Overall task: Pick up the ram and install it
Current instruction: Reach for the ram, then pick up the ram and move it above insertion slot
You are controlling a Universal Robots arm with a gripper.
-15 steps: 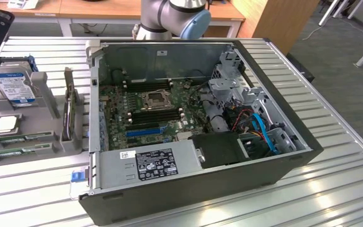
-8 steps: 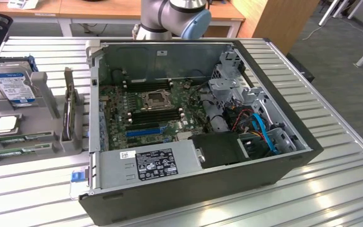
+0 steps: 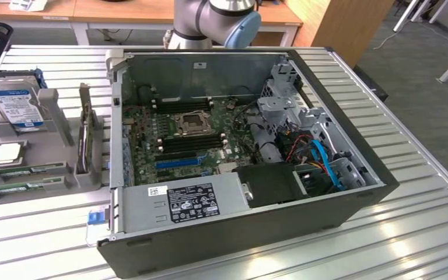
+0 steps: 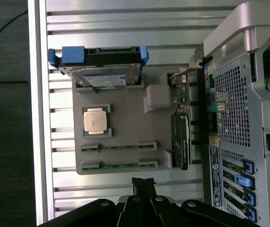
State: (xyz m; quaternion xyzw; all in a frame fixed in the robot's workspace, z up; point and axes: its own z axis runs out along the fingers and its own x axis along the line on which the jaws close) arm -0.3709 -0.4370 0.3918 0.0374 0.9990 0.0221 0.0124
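1. Right now the biggest thing I see is the open computer case [image 3: 247, 239], lying on its side on the slatted table [image 3: 410, 233]. The black memory slots [image 3: 193, 143] on its motherboard face up.
2. Beside the case, on the exterior view's left, sits the grey parts tray [image 4: 125, 118].
3. The ram [image 4: 118, 165] rests in a groove along the tray's edge, with a second stick [image 4: 118, 146] just beside it. Neither is lifted.
4. My gripper [image 4: 143, 182] has its fingers pressed together, pinching nothing. It is near the ram but apart from it.
5. I judge this to be the approach before pickup. A grasp calls for spreading the fingers and squaring them across the stick's thin faces.
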